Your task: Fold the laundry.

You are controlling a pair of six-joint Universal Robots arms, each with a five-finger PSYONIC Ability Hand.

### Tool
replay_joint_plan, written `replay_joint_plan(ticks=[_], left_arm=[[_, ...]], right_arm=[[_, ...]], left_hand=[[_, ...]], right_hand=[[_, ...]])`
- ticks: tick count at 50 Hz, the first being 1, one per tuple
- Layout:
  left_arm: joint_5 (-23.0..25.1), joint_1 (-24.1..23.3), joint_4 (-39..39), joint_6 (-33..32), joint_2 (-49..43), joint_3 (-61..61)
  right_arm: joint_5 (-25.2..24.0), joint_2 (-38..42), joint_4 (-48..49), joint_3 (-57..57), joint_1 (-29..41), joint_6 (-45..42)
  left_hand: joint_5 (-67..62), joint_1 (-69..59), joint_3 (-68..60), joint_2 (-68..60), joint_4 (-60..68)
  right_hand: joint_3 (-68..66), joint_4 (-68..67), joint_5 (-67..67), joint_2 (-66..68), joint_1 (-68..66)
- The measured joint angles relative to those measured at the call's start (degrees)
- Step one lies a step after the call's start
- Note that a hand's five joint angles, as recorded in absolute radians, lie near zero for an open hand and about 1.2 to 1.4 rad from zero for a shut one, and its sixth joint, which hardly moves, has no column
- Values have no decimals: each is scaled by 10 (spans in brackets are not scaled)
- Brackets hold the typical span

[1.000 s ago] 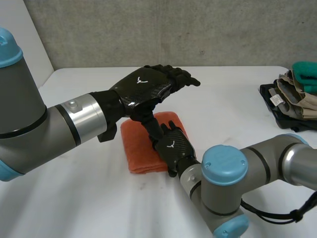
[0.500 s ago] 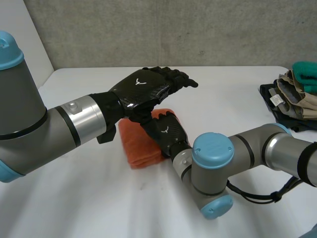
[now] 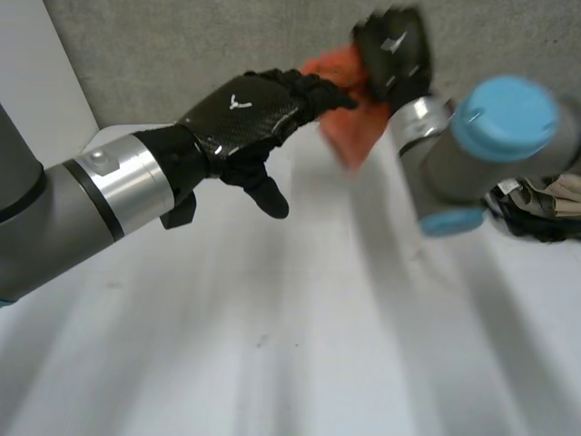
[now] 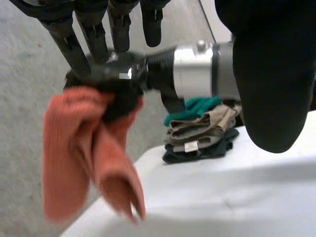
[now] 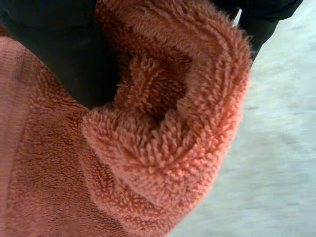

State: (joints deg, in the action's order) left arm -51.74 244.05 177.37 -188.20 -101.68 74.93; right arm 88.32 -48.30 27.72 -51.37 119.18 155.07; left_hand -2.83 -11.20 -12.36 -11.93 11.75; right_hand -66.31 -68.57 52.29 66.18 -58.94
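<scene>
Towel (image 3: 349, 127) hangs bunched in the air above the table (image 3: 272, 345), clenched in the right hand's (image 3: 392, 50) curled fingers. The left hand (image 3: 241, 113) is just beside it, fingers straight, holding nothing.

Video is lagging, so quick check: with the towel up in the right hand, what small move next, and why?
Probably swing the towel toward the pile: the right hand grips it bunched, clear of the table, and the left hand is open, holding nothing.

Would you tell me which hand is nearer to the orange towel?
Right: the right hand grips the towel in the air; the left hand is open beside it.
</scene>
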Motion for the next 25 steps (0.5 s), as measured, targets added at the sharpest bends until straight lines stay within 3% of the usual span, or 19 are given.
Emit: replay_joint_plan(ticks=[9, 14, 20, 25], left_arm=[[-1, -1, 10, 3, 18, -4], [-1, -4, 11, 11, 19, 1], [-1, -6, 11, 16, 16, 12], [-1, -6, 13, 17, 14, 22]], right_arm=[[-33, -59, 8, 30, -165, 49], [-127, -50, 10, 33, -288, 93], [-260, 33, 10, 28, -416, 122], [-337, 110, 10, 14, -476, 115]], left_hand=[[0, 0, 0, 0, 0], [0, 0, 0, 0, 0], [0, 0, 0, 0, 0], [0, 0, 0, 0, 0]], right_hand=[[0, 0, 7, 0, 0], [0, -1, 11, 0, 0], [-3, -2, 12, 0, 0], [-3, -2, 17, 0, 0]])
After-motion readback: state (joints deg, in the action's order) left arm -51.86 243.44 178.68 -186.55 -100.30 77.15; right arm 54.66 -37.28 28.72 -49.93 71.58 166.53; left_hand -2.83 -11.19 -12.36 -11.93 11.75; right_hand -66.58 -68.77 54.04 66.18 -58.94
